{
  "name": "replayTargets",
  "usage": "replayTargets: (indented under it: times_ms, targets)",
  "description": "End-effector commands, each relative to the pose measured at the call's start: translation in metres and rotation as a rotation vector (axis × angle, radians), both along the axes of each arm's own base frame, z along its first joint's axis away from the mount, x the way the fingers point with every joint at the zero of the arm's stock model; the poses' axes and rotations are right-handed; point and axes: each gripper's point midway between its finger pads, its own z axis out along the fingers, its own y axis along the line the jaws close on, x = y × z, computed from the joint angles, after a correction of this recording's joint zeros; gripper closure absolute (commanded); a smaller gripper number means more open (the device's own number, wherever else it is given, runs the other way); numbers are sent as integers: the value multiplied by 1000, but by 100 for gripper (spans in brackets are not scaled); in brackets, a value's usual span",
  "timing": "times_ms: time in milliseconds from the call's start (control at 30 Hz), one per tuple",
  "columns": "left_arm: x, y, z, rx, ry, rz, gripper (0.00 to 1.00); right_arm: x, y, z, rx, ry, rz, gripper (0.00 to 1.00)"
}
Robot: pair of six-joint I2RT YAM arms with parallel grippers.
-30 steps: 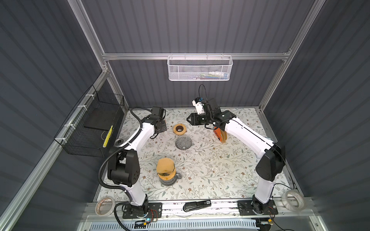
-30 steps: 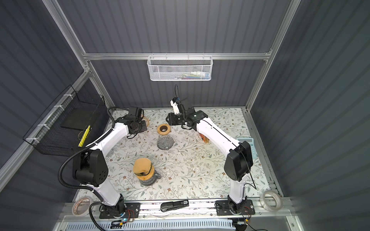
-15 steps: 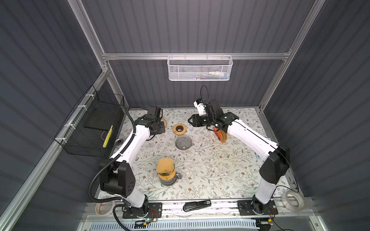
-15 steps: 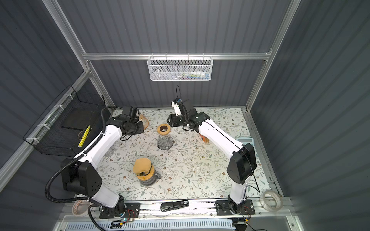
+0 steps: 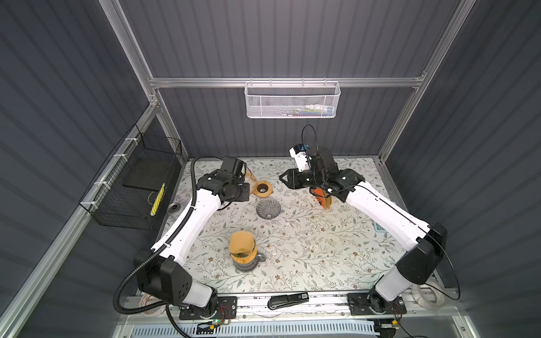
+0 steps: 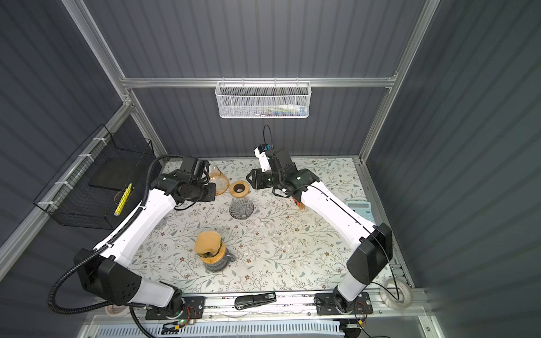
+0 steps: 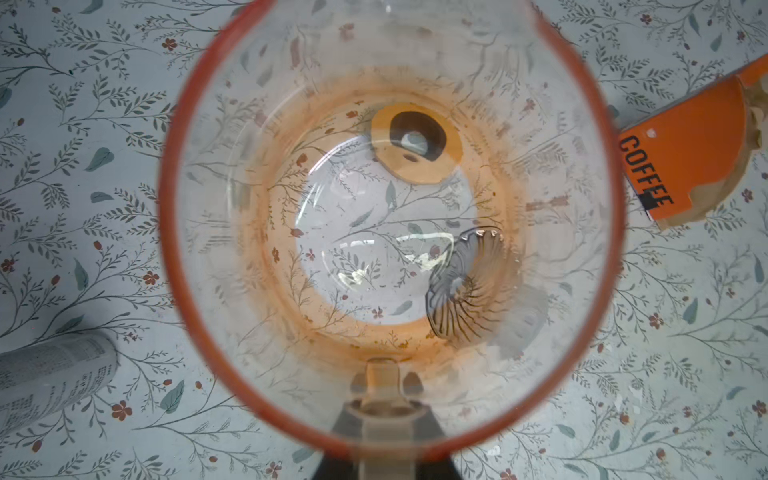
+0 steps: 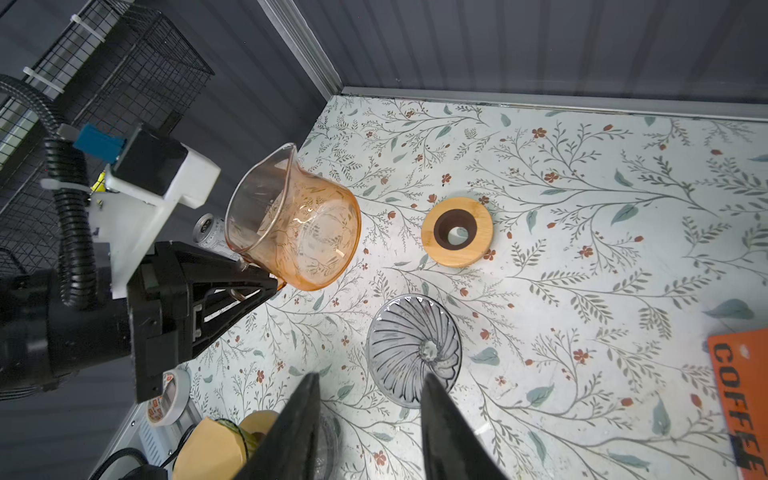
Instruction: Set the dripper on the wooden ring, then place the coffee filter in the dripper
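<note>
Nearest the front, well ahead of the dripper (image 5: 268, 208), a banded stack of brown coffee filters (image 5: 241, 245) sits on top of a glass vessel (image 5: 248, 264). None of them is in the dripper yet. The dripper, a ribbed grey glass cone, rests empty on the flowered table (image 5: 307, 248) with its wide mouth facing up, and neither arm touches it. To the right of the dripper lies an orange packet (image 7: 685, 153) lettered COFFEE, with tan paper showing at its edge — possibly more filters. Just behind the dripper a wooden ring (image 5: 263, 187) lies flat. Behind and to the left of the dripper, the left gripper (image 8: 251, 286) is pinched on the handle of an orange-tinted glass carafe (image 8: 295, 220), which is tilted and looks lifted clear of the table. Behind and to the right of the dripper, the right gripper (image 8: 370, 415) hangs in the air with its jaws spread and nothing between them. Its wrist view looks down past them at the cone. The step in hand seems to be setting up, with the carafe being carried and the filter step not begun. Next, the free right gripper probably needs to reach a filter, pinch a single thin sheet by its edge and lower it point-down into the cone — gently, since the unsupported dripper could tip or slide.
</note>
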Motion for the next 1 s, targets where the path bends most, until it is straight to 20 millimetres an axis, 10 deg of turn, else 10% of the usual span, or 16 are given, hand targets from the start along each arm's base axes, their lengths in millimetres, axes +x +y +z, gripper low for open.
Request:
replayTargets:
  times_ms: [0,967]
  targets:
    - [-15,-15,28,-35,-49,-73,100,-13,-10,2,-21,-6,-12,59]
    - [-149,-180,4,-75,12,-585,100,-106,-176,-36,-149,51,-285,52]
